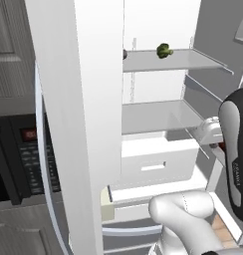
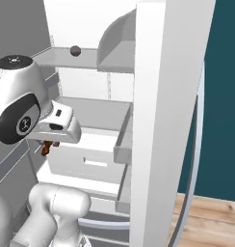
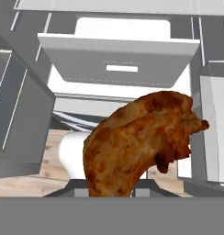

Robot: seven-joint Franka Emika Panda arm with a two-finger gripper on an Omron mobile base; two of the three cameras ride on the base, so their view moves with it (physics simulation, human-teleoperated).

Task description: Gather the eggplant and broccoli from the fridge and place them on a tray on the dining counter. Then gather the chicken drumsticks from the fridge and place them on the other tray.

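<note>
A browned chicken drumstick (image 3: 141, 142) fills the middle of the hand view, with my gripper (image 3: 113, 193) shut on its lower end. From the right base view the same drumstick (image 2: 46, 148) peeks out as a small brown bit under the white hand, in front of the fridge drawer. The broccoli (image 1: 164, 50) lies on the upper fridge shelf. A dark round eggplant (image 2: 75, 50) rests on that same shelf, half hidden by the door edge in the left base view. The trays and the dining counter are out of view.
The open fridge door (image 1: 76, 124) stands close on the left, and another door panel (image 2: 160, 120) on the right. A white drawer (image 3: 118, 62) sits below the middle shelf (image 1: 158, 114). A microwave (image 1: 19, 154) is at the far left. Wooden floor (image 2: 211, 217) shows at the lower right.
</note>
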